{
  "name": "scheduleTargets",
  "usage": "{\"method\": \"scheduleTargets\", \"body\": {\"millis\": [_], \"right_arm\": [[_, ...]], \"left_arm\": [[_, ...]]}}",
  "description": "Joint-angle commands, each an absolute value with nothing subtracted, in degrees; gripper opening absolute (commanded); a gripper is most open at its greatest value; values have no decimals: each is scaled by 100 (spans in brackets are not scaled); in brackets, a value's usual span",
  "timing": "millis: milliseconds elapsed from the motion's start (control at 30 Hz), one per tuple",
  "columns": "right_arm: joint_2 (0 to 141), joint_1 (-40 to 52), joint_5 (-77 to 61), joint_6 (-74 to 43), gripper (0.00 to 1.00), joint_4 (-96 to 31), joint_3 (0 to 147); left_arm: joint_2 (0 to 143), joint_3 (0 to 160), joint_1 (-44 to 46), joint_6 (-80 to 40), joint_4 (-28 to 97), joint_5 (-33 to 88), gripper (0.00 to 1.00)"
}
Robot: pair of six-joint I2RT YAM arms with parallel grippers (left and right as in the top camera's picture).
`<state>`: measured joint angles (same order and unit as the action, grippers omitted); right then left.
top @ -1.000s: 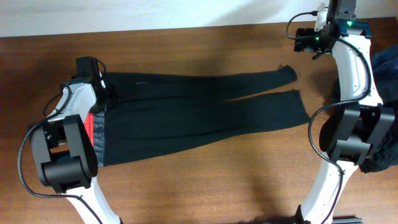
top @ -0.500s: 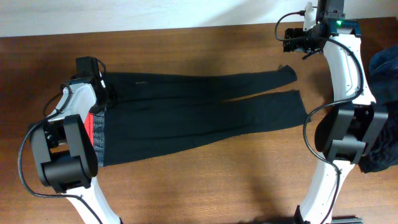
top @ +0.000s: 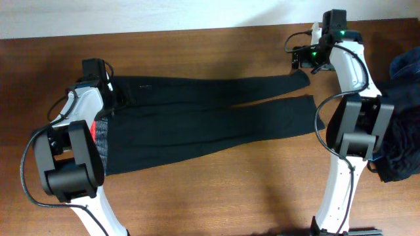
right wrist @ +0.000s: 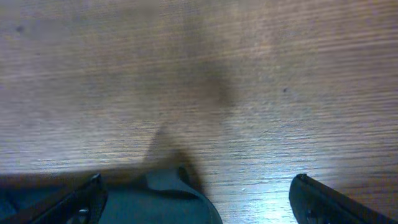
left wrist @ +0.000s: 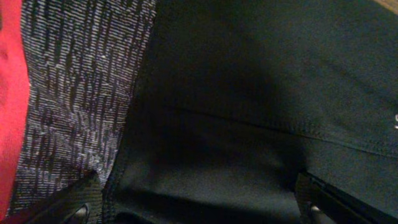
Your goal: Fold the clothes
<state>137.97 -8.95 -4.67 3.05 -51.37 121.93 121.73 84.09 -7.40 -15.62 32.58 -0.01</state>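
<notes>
**Wooden table, two lots of cloth on it**

Brown wood-grain table (top: 197,190), bare ahead of the right gripper (right wrist: 199,208), a soft shadow across the boards there. Just under that claw, between its wide-apart fingers, a cuff corner of the black pants (top: 210,121), flat on the wood. From there spread lengthwise across to the left gripper (left wrist: 199,211), legs side by side, close along most of their run, parting slightly near the cuffs. Directly beneath the spread left claw, black fabric with a stitched seam. To its left in the wrist view, the grey waistband (left wrist: 74,93), then a red edge (left wrist: 9,93). Back behind the right claw, beside that arm's base, a heap of dark and blue garments (top: 403,147) at the table's edge, apart from the pants.
</notes>
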Motion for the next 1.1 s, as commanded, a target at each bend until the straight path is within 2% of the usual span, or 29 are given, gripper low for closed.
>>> {"method": "scheduleTargets", "body": {"millis": [0, 200, 567, 867, 1067], "right_arm": [[13736, -904, -405, 298, 99, -5166, 12219], [13345, -910, -403, 298, 99, -5374, 12223], [12390, -910, -447, 294, 99, -6556, 12221], [12335, -899, -639, 252, 99, -7732, 12221], [12335, -902, -705, 257, 99, -7780, 12221]], "left_arm": [[12643, 8217, -829, -1579, 3343, -38, 99], [12643, 8217, -829, -1579, 3343, -38, 99], [12643, 8217, -829, -1579, 3343, -40, 100], [12643, 8217, -829, -1579, 3343, -40, 99], [12643, 8217, -829, -1579, 3343, -40, 99]]}}
